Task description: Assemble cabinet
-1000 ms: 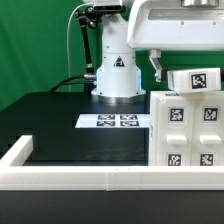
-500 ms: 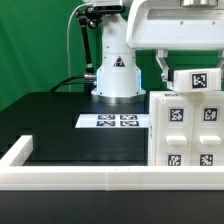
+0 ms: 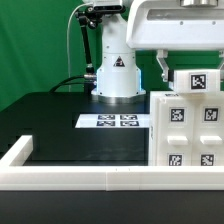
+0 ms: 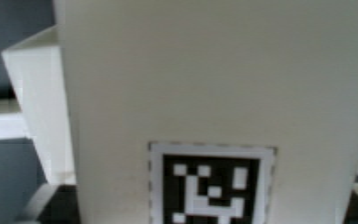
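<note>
While the small matte white tagged block [image 3: 196, 80] sits atop the large matte white boxy cabinet body [image 3: 186, 128] at the exterior view's right, the gripper has been closing over the last second, arm static. Two-finger gripper [image 3: 165, 68] hangs close beside the block; whether it grips yet, cannot tell. Wrist view filled by white tagged panel [image 4: 211, 110]. Likely a grasp under way
</note>
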Robot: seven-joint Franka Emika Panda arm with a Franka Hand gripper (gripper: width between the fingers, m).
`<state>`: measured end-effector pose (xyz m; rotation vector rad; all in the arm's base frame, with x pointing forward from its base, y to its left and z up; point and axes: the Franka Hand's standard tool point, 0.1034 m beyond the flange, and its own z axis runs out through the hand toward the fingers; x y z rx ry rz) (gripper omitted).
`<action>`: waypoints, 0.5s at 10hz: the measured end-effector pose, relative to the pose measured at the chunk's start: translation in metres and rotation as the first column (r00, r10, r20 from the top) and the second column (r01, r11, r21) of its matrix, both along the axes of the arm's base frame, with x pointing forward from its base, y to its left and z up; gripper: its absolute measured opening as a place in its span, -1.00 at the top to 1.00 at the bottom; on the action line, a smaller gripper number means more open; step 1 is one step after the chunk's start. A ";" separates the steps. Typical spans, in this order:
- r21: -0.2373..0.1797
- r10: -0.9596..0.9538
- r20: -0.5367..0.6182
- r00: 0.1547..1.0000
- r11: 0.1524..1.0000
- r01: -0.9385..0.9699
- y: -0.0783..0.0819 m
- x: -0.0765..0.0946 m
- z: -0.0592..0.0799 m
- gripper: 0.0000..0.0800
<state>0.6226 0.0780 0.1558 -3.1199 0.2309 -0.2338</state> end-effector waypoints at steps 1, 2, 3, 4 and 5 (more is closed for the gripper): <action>0.008 -0.040 0.000 0.999 0.999 0.040 0.000 0.000 0.000 -0.43; 0.024 -0.112 -0.002 0.994 0.993 0.112 0.001 0.000 0.000 -0.43; 0.030 -0.143 -0.003 0.990 0.989 0.143 0.001 0.000 0.000 -0.43; 0.047 -0.236 -0.006 0.972 0.971 0.236 0.002 0.000 0.000 -0.43; 0.063 -0.349 -0.014 0.937 0.935 0.349 0.006 -0.002 -0.002 -0.43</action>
